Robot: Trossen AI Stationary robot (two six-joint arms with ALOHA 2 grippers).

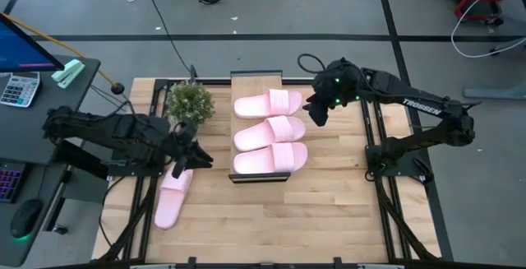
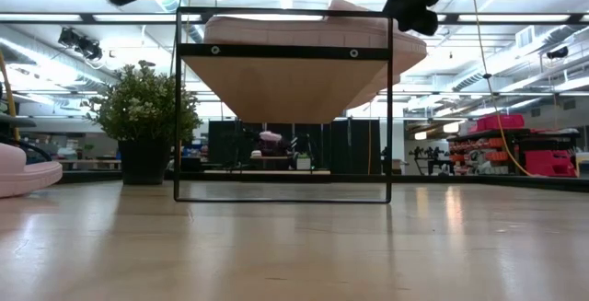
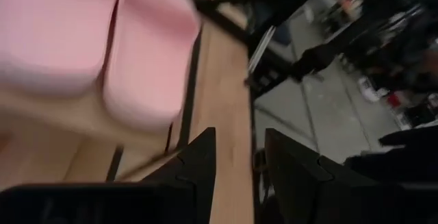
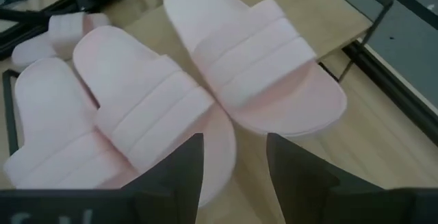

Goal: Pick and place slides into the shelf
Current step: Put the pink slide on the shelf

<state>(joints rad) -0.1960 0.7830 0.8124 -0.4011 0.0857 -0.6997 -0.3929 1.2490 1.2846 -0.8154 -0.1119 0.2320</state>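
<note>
Plainly, three slides [image 1: 269, 132] lie on the shelf [image 1: 256, 78] while the fourth slide [image 1: 171, 197], probably light, soft foam best pinched at its strap, lies on the worktop [image 1: 279, 220] below the left gripper [image 1: 182, 169], both grippers' jaws parted and empty, the right gripper [image 1: 316, 113] beside the shelf.

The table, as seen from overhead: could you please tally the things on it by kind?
Pink slides: 4, three on the shelf, e.g., and one on the table
Shelf: 1
Potted plant: 1
Total: 6
</note>
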